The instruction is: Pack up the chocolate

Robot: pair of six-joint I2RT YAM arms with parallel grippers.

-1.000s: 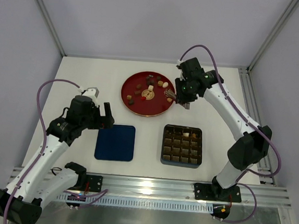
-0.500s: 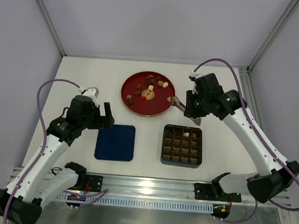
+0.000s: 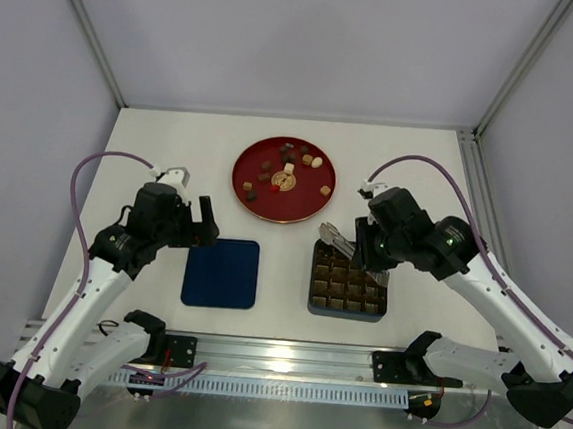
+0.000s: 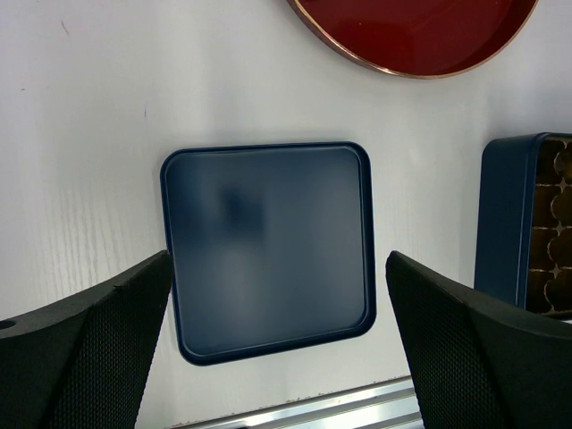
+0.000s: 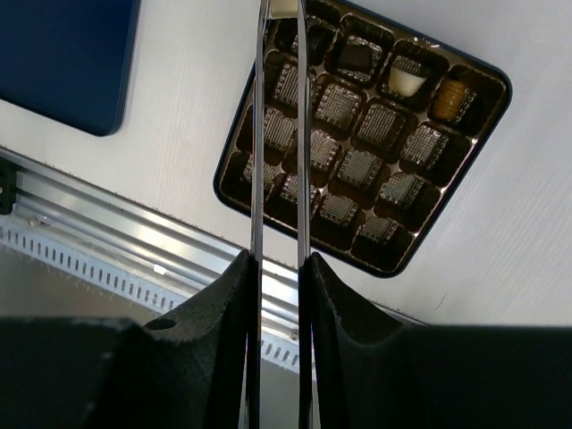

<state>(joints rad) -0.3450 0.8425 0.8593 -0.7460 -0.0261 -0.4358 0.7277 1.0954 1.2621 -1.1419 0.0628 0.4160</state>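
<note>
We see the right jaws clamped on thin metal tweezers (image 3: pixel 335 236) over the brown tray (image 3: pixel 346 311), the left jaws wide apart and empty near the blue lid (image 4: pixel 268 241), and most chocolate (image 3: pixel 288 169) on the red plate (image 3: pixel 297 205).

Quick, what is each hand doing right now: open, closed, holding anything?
Left hand: open, holding nothing.
Right hand: closed on thin metal tweezers.
</note>
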